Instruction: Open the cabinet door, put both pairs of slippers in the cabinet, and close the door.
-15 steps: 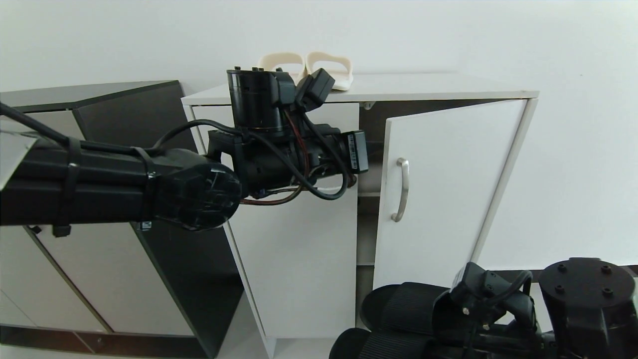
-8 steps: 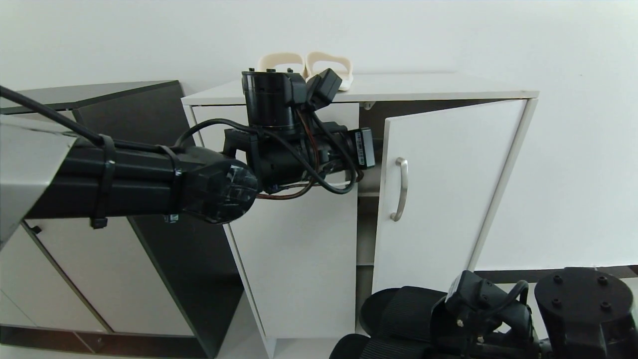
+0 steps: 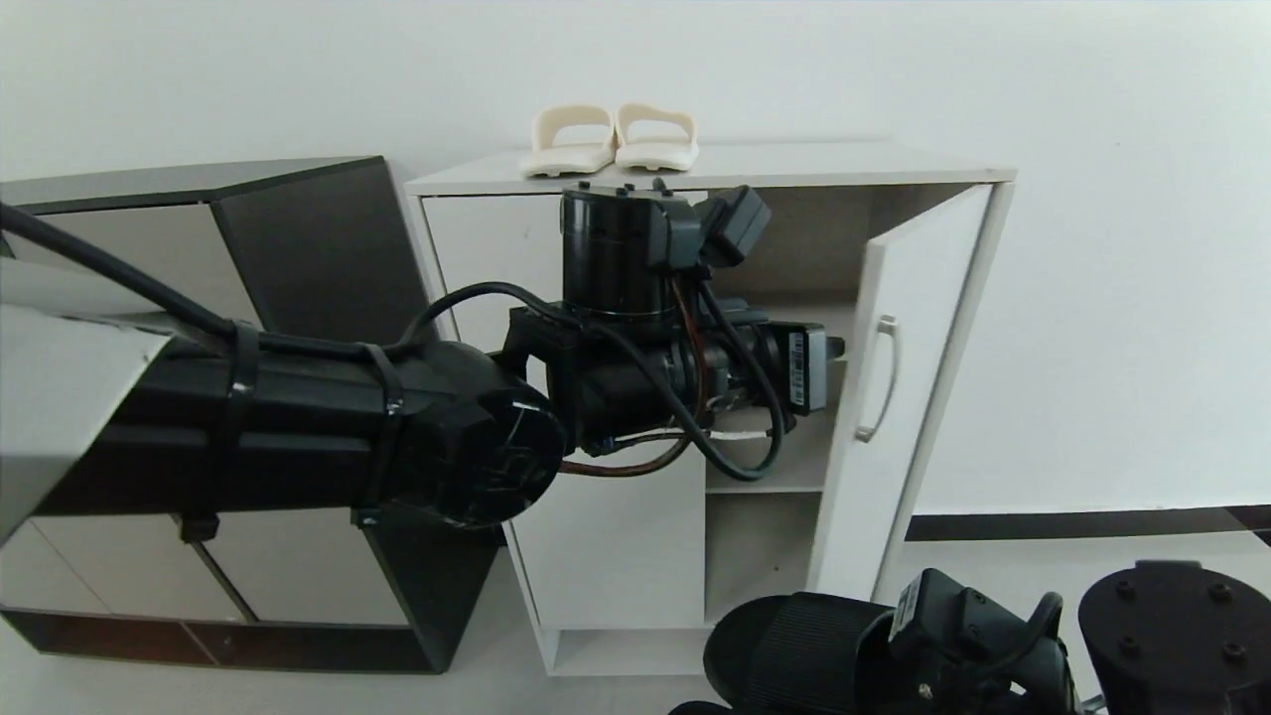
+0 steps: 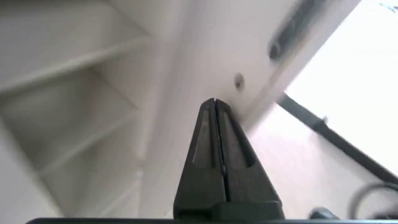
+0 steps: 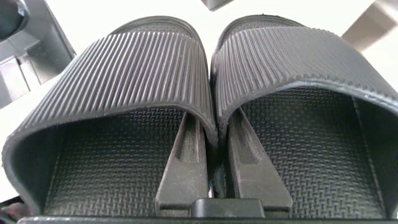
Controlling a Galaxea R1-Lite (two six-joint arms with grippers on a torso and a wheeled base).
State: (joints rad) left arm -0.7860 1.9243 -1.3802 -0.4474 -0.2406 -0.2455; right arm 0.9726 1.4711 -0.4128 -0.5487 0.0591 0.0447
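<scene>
Black slippers point(image 5: 124, 81) pinched, left jaws seemingly closed

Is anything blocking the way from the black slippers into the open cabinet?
Yes. The left arm stretches across the cabinet opening at the upper compartment, with the left gripper shut beside the door. The door itself is open. The lower compartment looks unobstructed.

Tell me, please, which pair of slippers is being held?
The black ribbed pair, in the right gripper's jaws; the cream pair lies free atop the white cabinet.
</scene>
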